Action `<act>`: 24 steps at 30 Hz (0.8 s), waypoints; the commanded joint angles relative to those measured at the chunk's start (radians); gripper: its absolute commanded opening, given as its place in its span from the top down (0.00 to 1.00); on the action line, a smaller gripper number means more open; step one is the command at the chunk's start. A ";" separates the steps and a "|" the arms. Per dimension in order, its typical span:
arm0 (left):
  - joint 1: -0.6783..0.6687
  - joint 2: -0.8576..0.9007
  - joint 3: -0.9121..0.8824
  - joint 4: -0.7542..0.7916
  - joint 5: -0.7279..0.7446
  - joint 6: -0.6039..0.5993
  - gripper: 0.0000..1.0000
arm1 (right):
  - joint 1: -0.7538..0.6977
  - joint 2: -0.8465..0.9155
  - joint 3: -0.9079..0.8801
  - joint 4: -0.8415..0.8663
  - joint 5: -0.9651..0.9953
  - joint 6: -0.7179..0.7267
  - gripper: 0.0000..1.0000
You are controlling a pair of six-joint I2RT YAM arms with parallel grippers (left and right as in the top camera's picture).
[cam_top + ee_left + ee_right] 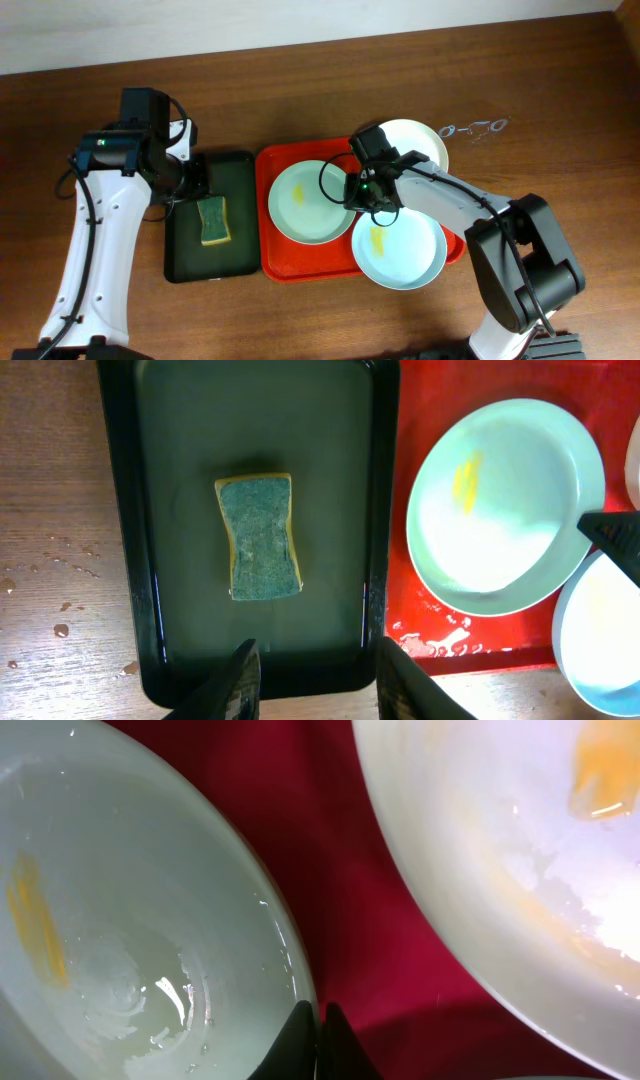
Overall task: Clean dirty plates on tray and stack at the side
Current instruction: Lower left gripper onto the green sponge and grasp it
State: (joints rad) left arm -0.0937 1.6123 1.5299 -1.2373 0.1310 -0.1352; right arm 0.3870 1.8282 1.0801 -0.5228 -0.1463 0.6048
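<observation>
The red tray [275,262] holds a pale mint plate [305,205] with a yellow smear, seen in the left wrist view [520,530] too. A second mint plate [400,255], also smeared, overhangs the tray's front right; a cream-white plate [418,140] overhangs its far right. My right gripper [358,192] is shut on the right rim of the left mint plate [120,920]; the fingertips [317,1025] pinch that rim. Another smeared plate [520,850] lies just beyond, over the red tray [330,840]. My left gripper [318,682] is open and empty above the dark green tray.
A dark green tray [180,262] lies left of the red tray, with a green and yellow sponge [213,220] lying in it, also in the left wrist view [260,535]. Water drops lie on the table [50,580] left of the green tray [150,480]. The red tray [420,420] is wet.
</observation>
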 commanded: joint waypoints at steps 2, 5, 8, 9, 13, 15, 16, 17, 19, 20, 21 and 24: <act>-0.005 0.051 0.011 -0.003 -0.057 -0.051 0.67 | -0.009 0.011 -0.010 -0.023 0.024 0.005 0.96; -0.005 0.098 0.010 -0.005 -0.121 -0.089 0.63 | -0.008 0.011 -0.010 -0.043 0.024 -0.029 0.95; -0.005 0.139 0.010 0.014 -0.122 -0.089 0.61 | -0.009 0.011 -0.010 -0.043 0.028 -0.051 0.96; -0.005 0.149 0.010 0.023 -0.131 -0.089 0.60 | -0.009 0.011 -0.010 -0.045 0.028 -0.051 0.96; -0.004 0.163 0.010 0.047 -0.157 -0.089 0.58 | -0.009 0.011 -0.010 -0.045 0.028 -0.051 0.96; -0.004 0.163 0.010 0.071 -0.157 -0.089 0.51 | -0.009 0.011 -0.010 -0.045 0.028 -0.050 0.96; -0.003 0.163 0.010 0.077 -0.158 -0.089 0.51 | -0.009 0.011 -0.010 -0.045 0.028 -0.050 0.96; -0.004 0.163 0.010 0.082 -0.158 -0.089 0.51 | -0.009 0.011 -0.010 -0.045 0.028 -0.050 0.96; -0.004 0.166 0.010 0.083 -0.199 -0.102 0.53 | -0.009 0.011 -0.010 -0.041 0.028 -0.050 0.96; -0.004 0.172 0.010 0.082 -0.225 -0.124 0.53 | -0.009 0.011 -0.010 -0.041 0.028 -0.050 0.96; -0.004 0.180 0.010 0.084 -0.226 -0.138 0.53 | -0.009 0.011 -0.010 -0.041 0.028 -0.050 0.96; -0.005 0.226 0.010 0.081 -0.185 -0.153 0.53 | -0.009 0.011 -0.010 -0.037 0.028 -0.050 0.96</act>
State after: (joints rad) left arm -0.0952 1.7863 1.5299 -1.1561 -0.0643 -0.2569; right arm 0.3859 1.8282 1.0805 -0.5518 -0.1467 0.5636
